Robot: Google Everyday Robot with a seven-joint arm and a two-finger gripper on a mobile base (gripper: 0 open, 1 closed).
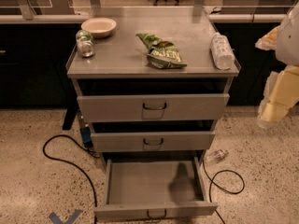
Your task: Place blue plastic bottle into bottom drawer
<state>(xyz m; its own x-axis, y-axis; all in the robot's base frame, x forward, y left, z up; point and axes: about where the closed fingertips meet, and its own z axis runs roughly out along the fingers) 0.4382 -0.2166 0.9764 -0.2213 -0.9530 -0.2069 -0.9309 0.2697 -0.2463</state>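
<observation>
Tool (274,107) hangs right of desk (121,55); it is fully open. Blue plastic bottle (221,51) lies up-left of it: likely light, slippery, crushable; grip mid-label.

The blue plastic bottle (221,51) is lying on its side on the cabinet top, close to the right edge, its length running front to back (translucent body, pale blue-and-white label). The bottom drawer (154,210), lowest of three grey ones, is standing pulled well out at floor level, showing its wide shallow tray, with a small dark wire handle at front centre. The gripper (271,111) is hanging right of the cabinet, apart from the bottle.
</observation>
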